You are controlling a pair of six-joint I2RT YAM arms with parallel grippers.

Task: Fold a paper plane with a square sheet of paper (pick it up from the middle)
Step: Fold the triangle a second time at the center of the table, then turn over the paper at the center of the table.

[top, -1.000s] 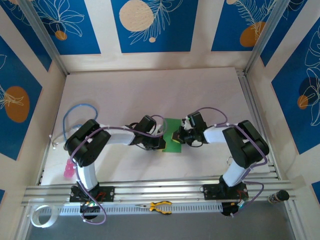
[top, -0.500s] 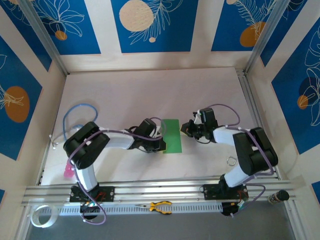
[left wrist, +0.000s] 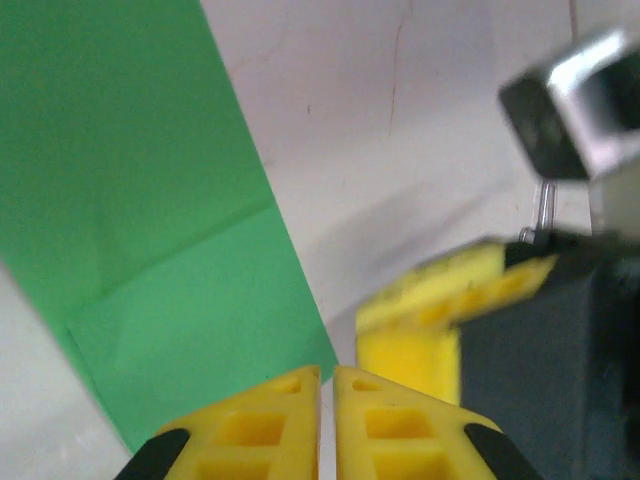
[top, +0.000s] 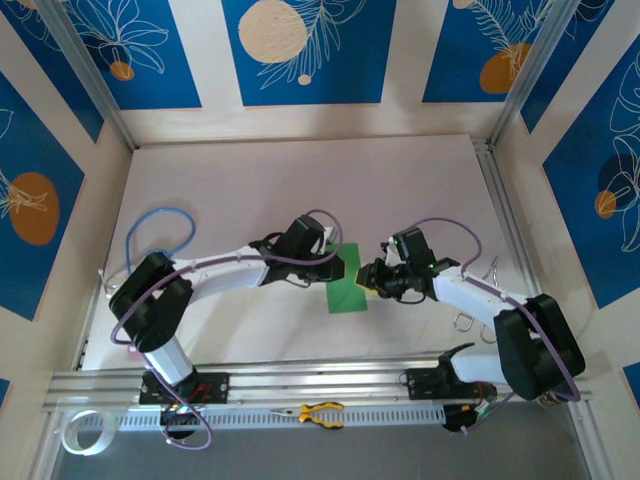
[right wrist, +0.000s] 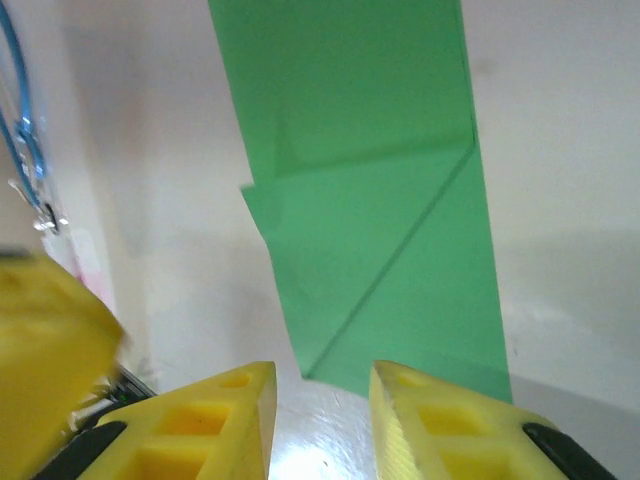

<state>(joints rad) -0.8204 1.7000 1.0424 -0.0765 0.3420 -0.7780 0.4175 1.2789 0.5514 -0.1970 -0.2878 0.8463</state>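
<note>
The square sheet of paper (top: 347,284) is a bright green strip folded over on itself, lying flat on the white table between the two arms. In the right wrist view the paper (right wrist: 370,200) shows a diagonal crease and a folded flap. My left gripper (top: 335,266) sits at the strip's upper left edge. In its own view its yellow fingertips (left wrist: 327,372) stand almost together with nothing between them, beside the paper (left wrist: 150,200). My right gripper (top: 369,281) is at the strip's right edge, open (right wrist: 322,370), with the paper's edge just beyond its tips.
A blue cable loop (top: 160,226) lies on the table at the left. Yellow-handled pliers (top: 321,412) and a white tape roll (top: 80,430) rest by the front rail. A metal frame rail (top: 510,230) runs along the table's right side.
The right gripper swung away to the right, then came back low to the paper's right edge with its jaws opened. The left arm stretched out further along the paper's left edge.
</note>
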